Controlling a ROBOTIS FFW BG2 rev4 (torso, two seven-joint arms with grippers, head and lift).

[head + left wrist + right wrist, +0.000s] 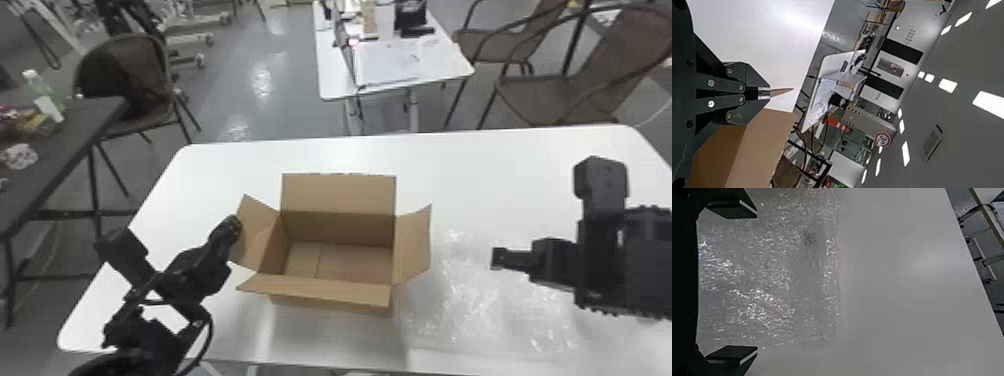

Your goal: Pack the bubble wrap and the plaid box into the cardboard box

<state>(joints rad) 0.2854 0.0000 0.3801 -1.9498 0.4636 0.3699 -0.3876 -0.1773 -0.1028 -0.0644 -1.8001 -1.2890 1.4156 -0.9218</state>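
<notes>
On the white table [475, 160]: one cardboard box [337, 197], upright, flaps splayed outward. One left gripper [233, 229], at the box's left side, fingers pinching the left flap [259, 227]. One sheet of bubble wrap [470, 300], clear, lay flat on the tabletop, right of the box. One right gripper [500, 258], fingers spread wide apart, was above the wrap.

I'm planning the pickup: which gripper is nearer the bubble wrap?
Right. The right gripper is over the bubble wrap; the left gripper is at the left flap of the cardboard box.
</notes>
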